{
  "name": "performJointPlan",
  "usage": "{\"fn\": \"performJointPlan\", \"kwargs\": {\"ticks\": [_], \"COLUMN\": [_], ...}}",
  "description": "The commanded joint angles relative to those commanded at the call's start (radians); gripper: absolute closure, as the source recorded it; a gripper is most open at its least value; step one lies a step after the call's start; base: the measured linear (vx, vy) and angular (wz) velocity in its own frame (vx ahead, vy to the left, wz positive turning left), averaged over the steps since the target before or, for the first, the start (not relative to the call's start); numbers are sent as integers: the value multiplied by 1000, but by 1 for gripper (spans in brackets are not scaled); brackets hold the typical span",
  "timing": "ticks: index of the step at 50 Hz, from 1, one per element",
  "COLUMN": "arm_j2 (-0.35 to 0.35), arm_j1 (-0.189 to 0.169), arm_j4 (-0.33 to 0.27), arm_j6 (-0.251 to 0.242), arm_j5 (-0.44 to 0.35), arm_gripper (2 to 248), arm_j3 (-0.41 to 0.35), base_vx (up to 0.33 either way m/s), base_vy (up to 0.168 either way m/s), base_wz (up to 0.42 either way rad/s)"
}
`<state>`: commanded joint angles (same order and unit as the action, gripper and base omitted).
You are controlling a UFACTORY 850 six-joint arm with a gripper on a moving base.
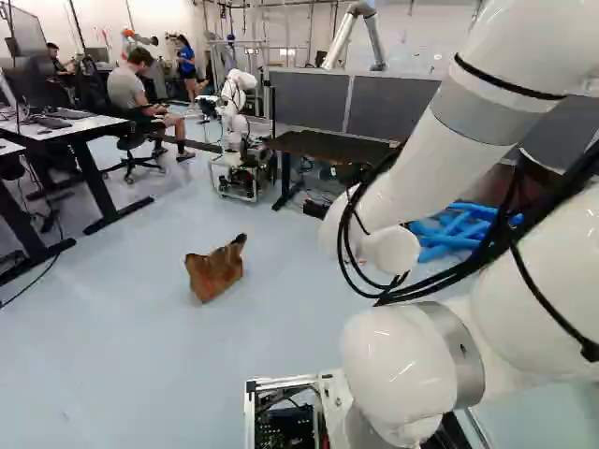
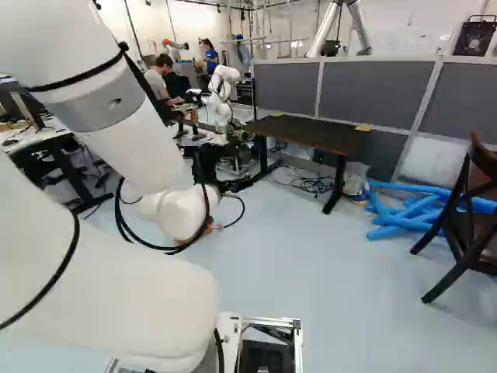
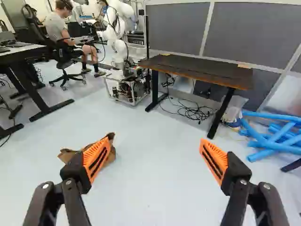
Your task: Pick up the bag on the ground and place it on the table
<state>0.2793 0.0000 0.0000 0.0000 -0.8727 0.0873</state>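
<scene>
Sitting on the floor, one brown bag (image 1: 215, 273) hides whatever it holds; one clear plastic bag (image 3: 235, 109) rests beside a leg of the single dark table (image 2: 311, 135), its contents too indistinct to name. Two small yellowish pieces (image 2: 363, 127) lie on that table's far edge; one wooden chair (image 2: 485, 161) stands near several blue tubes (image 3: 270, 145). The gripper (image 2: 211, 227) has its two fingers spread wide, with the brown bag ahead and lower, partly hidden behind one orange pad.
</scene>
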Motion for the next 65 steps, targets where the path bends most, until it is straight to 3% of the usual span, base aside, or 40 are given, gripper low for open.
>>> {"fn": "performJointPlan", "kwargs": {"ticks": [24,65], "arm_j2": [0,0], "arm_j1": [0,0], "arm_j4": [0,0], "arm_j6": [0,0], "arm_j5": [0,0], "arm_gripper": [3,3], "arm_j3": [0,0], "base_vx": [60,113], "base_vy": [9,78], "base_wz": [28,226]}}
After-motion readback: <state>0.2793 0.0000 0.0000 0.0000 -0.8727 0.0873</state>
